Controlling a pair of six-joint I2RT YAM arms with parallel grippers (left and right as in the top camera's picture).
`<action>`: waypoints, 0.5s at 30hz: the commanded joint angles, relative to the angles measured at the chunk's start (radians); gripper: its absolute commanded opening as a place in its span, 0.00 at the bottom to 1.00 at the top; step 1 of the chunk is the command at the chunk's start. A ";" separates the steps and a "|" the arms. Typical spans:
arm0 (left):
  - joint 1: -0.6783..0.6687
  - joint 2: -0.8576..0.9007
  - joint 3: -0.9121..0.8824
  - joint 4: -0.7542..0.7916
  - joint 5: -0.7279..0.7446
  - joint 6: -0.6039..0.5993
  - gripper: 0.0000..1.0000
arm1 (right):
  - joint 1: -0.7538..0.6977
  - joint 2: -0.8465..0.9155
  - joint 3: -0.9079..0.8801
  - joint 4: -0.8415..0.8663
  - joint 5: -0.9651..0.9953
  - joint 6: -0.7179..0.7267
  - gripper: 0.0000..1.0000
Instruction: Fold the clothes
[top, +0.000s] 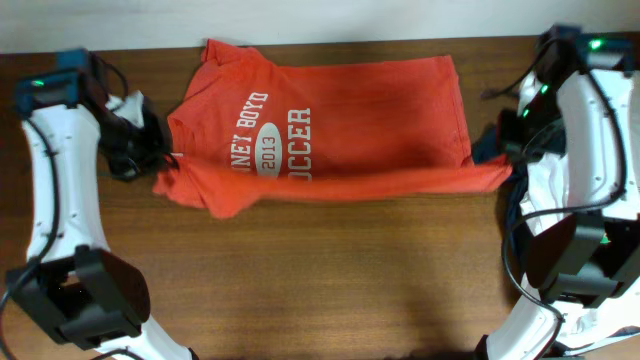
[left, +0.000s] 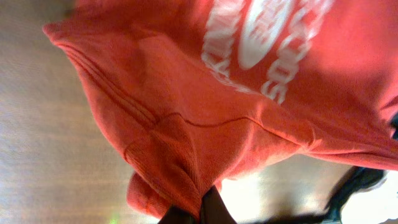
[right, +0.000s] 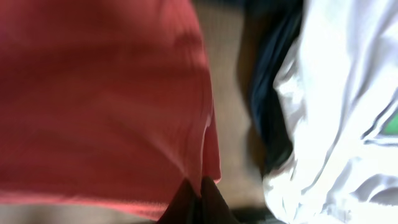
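The shirt (top: 340, 130) lies across the table's (top: 330, 280) far half; a heap of other clothes (right: 336, 99) sits to its right.

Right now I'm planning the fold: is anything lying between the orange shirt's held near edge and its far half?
Nothing visible. The orange shirt lies bare across its far half; the left gripper and right gripper pinch its near edge. Other clothes sit beside the right arm, off the shirt.

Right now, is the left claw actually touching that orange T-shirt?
Touching. The left wrist view shows the left gripper pinching a bunched fold of the orange T-shirt at the bottom edge of the picture, with no gap between them.
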 joint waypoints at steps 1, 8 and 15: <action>0.000 -0.006 -0.281 0.027 -0.022 0.023 0.00 | -0.008 -0.017 -0.240 0.042 0.027 0.000 0.04; 0.079 -0.136 -0.592 0.071 -0.133 0.018 0.01 | -0.010 -0.185 -0.645 0.194 0.028 0.055 0.04; 0.268 -0.513 -0.679 0.014 -0.133 0.019 0.01 | -0.010 -0.537 -0.702 0.148 0.085 0.159 0.04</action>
